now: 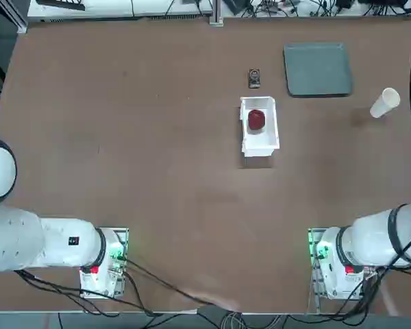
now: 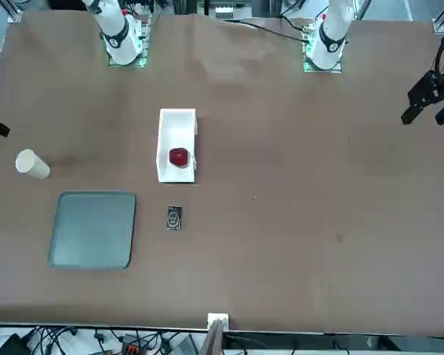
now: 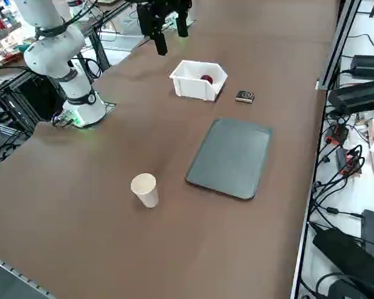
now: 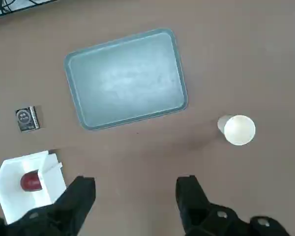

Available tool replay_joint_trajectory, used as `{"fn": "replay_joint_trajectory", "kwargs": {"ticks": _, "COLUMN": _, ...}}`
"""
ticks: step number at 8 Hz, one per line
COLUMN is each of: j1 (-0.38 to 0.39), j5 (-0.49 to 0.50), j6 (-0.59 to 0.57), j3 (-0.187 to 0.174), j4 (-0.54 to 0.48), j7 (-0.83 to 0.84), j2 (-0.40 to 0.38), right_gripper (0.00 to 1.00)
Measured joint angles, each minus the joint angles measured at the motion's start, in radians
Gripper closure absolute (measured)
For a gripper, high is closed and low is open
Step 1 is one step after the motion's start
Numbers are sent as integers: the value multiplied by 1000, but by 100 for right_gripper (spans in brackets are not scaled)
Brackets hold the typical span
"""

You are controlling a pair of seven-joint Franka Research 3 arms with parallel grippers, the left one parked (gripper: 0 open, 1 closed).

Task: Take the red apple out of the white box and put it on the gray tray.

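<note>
Right gripper (image 4: pixel 135 194) hovering spread and empty; to its left, red apple (image 4: pixel 31 181) sitting inside white box (image 4: pixel 12 195), gray tray (image 4: pixel 125 78) lying beyond; descending off-centre is risking fingers striking the thin wall.

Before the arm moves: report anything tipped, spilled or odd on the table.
The paper cup stands upright near the gray tray; nothing spilled. The red apple sits in the white box.
</note>
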Motion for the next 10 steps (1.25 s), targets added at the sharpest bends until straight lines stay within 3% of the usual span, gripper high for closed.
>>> {"fn": "replay_joint_trajectory", "kwargs": {"ticks": 8, "j1": 3, "j5": 0, "j6": -32, "j3": 3, "j4": -41, "j7": 6, "j2": 6, "right_gripper": 0}}
{"fn": "replay_joint_trajectory", "kwargs": {"ticks": 10, "j1": 33, "j5": 1, "j6": 36, "j3": 6, "j4": -111, "j7": 104, "j2": 7, "right_gripper": 0}}
